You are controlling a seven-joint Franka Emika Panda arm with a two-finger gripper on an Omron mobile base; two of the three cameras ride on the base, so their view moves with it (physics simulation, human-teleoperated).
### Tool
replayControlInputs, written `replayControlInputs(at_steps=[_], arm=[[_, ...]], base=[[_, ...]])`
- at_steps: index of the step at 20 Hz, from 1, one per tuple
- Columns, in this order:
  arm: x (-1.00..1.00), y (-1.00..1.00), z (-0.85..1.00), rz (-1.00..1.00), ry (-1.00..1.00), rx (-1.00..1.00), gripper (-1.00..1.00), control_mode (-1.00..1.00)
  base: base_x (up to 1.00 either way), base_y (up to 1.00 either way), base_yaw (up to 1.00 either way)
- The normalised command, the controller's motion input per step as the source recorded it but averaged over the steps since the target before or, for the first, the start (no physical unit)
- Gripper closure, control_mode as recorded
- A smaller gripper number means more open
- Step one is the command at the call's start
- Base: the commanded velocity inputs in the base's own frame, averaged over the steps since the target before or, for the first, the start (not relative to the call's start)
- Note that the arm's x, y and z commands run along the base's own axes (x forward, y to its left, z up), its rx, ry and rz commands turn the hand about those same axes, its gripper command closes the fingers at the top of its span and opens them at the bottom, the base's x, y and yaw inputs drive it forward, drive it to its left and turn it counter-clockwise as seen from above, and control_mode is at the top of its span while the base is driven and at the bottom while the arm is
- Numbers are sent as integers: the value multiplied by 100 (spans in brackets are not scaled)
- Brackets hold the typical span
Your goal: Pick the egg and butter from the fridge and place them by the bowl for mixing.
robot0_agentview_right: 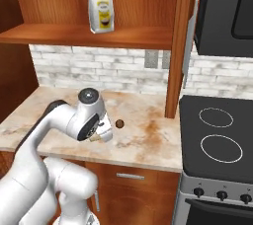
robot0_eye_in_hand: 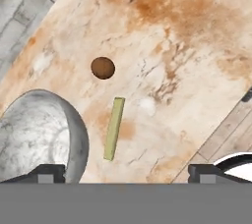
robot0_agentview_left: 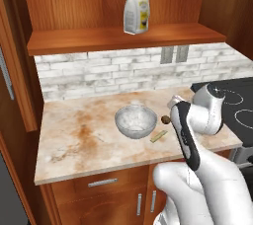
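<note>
Nearest the hand camera, the two dark fingertips of the gripper [robot0_eye_in_hand: 126,171] stand far apart at the bottom corners with nothing between them, so the hand is wide and empty; just beyond them the butter [robot0_eye_in_hand: 114,128] lies flat on the counter [robot0_eye_in_hand: 197,46], a thin pale-yellow stick apart from the fingertips and just beside the bowl [robot0_eye_in_hand: 44,129] without touching its wall; the egg [robot0_eye_in_hand: 103,68] rests a little farther on, also on the bare marbled top, near the bowl's rim and clear of the butter; in the left base view the egg [robot0_agentview_left: 165,119] and the butter [robot0_agentview_left: 158,136] both sit to the side of the bowl [robot0_agentview_left: 136,121] nearest the stove [robot0_agentview_left: 237,100], close enough to reach for mixing yet outside the glass, which is what the task asks; I judge both placements done, and the spread fingers fit a hand that has let go rather than one about to grasp; the butter lying lengthwise and flat will not roll, though the egg could if nudged; outward, the right base view shows the egg [robot0_agentview_right: 119,123] just past the wrist; a white and yellow paper bag [robot0_agentview_left: 137,12] stands on the wooden shelf [robot0_agentview_left: 74,39] above the brick backsplash [robot0_agentview_left: 99,73], playing no part.
</note>
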Motion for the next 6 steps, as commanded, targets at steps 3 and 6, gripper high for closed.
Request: replayControlInputs(at_steps=[3, 6], arm=[[-78, 1, 32, 16, -25, -17, -100, -100], [-62, 5, 32, 13, -19, -16, -100, -100]], base=[[0, 0, 0], [0, 0, 0]])
